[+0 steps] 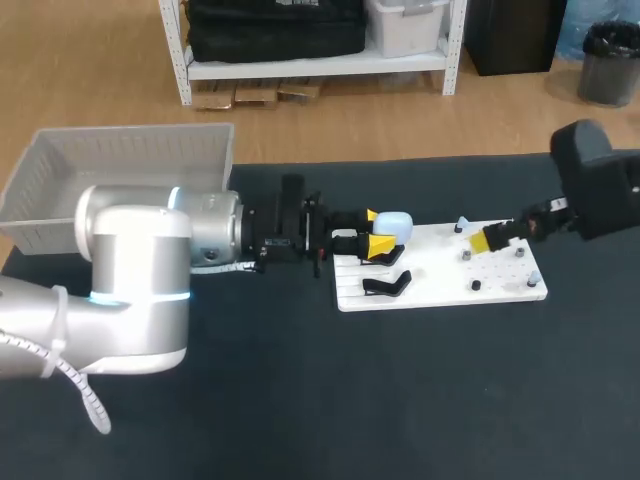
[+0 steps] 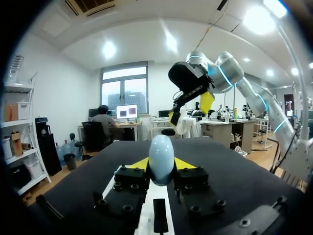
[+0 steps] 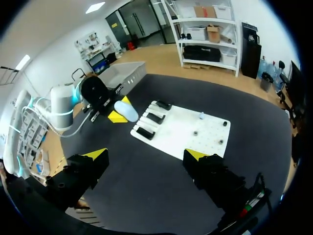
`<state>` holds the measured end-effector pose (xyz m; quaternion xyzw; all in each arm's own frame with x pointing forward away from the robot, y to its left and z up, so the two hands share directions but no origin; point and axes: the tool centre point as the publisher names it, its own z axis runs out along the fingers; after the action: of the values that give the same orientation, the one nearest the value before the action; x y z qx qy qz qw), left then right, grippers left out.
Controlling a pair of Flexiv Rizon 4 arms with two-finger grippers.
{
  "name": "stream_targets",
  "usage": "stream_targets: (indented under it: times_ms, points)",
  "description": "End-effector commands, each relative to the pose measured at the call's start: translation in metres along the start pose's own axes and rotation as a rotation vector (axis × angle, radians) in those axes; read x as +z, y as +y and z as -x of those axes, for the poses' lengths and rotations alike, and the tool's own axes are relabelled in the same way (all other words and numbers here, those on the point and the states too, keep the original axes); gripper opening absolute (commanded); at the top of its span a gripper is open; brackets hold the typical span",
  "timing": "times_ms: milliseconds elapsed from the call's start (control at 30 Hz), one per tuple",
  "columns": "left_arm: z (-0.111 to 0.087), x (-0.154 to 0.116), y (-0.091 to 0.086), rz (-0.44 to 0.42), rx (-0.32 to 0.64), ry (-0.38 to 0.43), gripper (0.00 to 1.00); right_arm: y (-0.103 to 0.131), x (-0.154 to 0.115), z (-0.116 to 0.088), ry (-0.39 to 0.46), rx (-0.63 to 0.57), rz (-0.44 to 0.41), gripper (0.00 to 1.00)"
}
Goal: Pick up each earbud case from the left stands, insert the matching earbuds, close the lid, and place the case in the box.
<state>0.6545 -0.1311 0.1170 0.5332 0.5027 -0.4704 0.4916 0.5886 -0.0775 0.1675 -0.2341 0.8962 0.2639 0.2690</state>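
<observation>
Earbud case: a pale blue earbud case sits just above the middle of the head view, at the upper left corner of the white board. In the left wrist view the earbud case stands upright between the yellow fingertips.
Left gripper: the left gripper comes in from the left of the head view and is clenched on the earbud case, one yellow tip on each side of it.
Right gripper: the right gripper is at the right of the head view, over the right part of the board. In its own wrist view the right gripper is released, its fingers wide apart with nothing between them. The left wrist view shows it raised above the table, beyond the case.
Stands: the black stands are in a row on the end of the board nearest the left gripper.
Small pieces: a few small pieces are dotted over the right half of the board, too small to tell what they are.
Box: a pale box is at the upper left of the head view, on the black table, well apart from the case.
</observation>
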Motion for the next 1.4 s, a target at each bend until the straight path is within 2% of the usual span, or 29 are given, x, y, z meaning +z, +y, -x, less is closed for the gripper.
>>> stream_targets:
  times_ms: [33, 267, 667, 1100, 1400]
  points:
    - [-0.003, 0.001, 0.002, 0.000, 0.004, -0.011, 0.00, 0.012, 0.012, 0.003, 0.012, 0.004, -0.006, 1.00]
    - [-0.003, 0.001, 0.002, 0.004, 0.006, -0.015, 0.00, 0.031, 0.029, 0.007, 0.031, 0.004, 0.024, 1.00]
    - [-0.003, 0.001, 0.002, 0.004, 0.006, -0.015, 0.00, 0.051, 0.057, 0.026, 0.041, -0.027, 0.039, 1.00]
    - [-0.003, 0.001, 0.002, 0.004, 0.006, -0.015, 0.00, 0.038, 0.085, 0.034, 0.058, -0.009, -0.013, 1.00]
    - [-0.003, 0.001, 0.002, 0.004, 0.006, -0.015, 0.00, 0.027, 0.092, 0.037, 0.046, 0.000, -0.066, 1.00]
